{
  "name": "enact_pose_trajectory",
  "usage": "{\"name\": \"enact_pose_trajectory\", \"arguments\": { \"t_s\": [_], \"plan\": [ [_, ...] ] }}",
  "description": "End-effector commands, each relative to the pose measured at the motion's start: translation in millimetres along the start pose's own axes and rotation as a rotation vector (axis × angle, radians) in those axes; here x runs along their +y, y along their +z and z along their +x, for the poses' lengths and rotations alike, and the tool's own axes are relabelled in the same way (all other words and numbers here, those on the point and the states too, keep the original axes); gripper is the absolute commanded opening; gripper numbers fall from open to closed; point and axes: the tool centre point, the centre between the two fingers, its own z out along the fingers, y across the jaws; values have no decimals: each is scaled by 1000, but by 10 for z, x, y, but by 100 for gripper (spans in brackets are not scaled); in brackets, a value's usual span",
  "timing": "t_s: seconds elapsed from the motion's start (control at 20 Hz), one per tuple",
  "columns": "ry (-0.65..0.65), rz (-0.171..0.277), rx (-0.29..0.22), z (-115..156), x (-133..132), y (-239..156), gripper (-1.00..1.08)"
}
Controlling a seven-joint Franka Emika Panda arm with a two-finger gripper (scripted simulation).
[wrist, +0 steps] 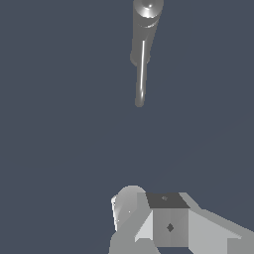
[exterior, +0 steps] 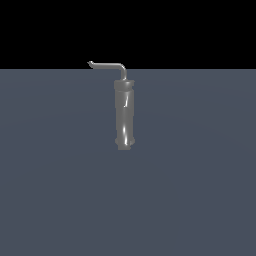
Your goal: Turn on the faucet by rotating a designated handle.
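**Faucet upright on the grey floor, my pincer well short of it**

The faucet (exterior: 124, 114) stands upright in the middle of a flat, matte slate-grey floor (exterior: 55, 190), against a black backdrop in the exterior view. Its body is a tall, glossy grey metal cylinder with raised rings at top and foot, streaked with bright highlights. From its top rises the handle (exterior: 107, 65), a thin metal rod far slimmer than the body; it bends in an L and runs level toward the exterior view's left, ending in a small hooked tip.

In my wrist view I look down on the faucet's shiny cap (wrist: 148, 9), with the handle (wrist: 142, 72) reaching out from it as a narrow bright line toward me.

My pincer (wrist: 163, 223) shows only in the wrist view, as pale grey and white blocky faces with one rounded part, well apart from the handle's tip. It touches nothing and holds nothing. I cannot tell how far its jaws are parted. Only bare floor lies between it and the handle.
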Motion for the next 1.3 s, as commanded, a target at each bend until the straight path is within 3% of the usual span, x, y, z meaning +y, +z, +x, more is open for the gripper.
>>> {"name": "enact_pose_trajectory", "arguments": {
  "t_s": [0.0, 0.7, 1.25],
  "plan": [
    [0, 0, 0, 0, 0, 0, -100],
    [16, -4, -17, 28, 55, 3, -100],
    [123, 45, -23, 325, 25, 1, -100]
  ]
}}
